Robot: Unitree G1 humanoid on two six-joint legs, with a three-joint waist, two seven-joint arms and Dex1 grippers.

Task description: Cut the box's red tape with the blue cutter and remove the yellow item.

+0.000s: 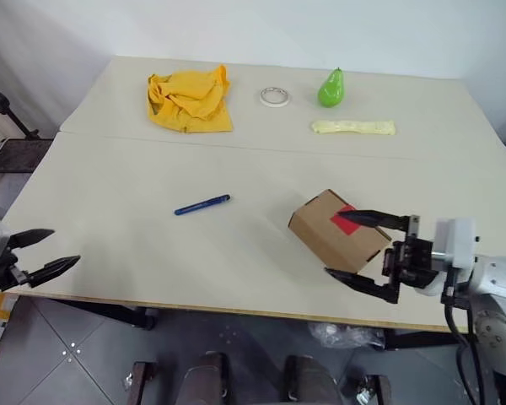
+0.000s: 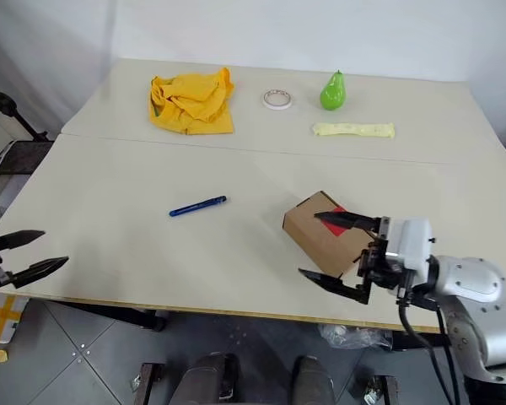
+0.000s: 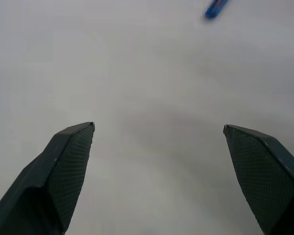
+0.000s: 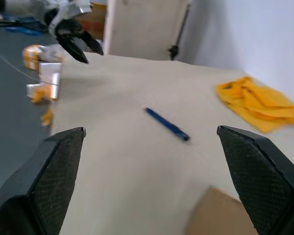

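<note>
A: Entry. Where do your pincers stand against the box?

B: My right gripper has its fingers spread wide, nothing between them; it hovers at the box's near right corner, one finger over the red tape, the other off the near side. Whether either finger touches the cardboard I cannot tell. My left gripper is also spread and empty, well apart from the box, at the table's near left edge.

A: The cutter?

B: The blue cutter lies flat on the table to the left of the box, between it and my left gripper, touching neither.

A: Any writing or labels?

B: None readable on the box, tape or cutter.

A: Surroundings?

B: Beyond the box, far side of the table: a crumpled yellow-orange cloth, a white tape roll, a green pear and a pale yellow strip. All lie well apart from the box. Flaps closed.
</note>
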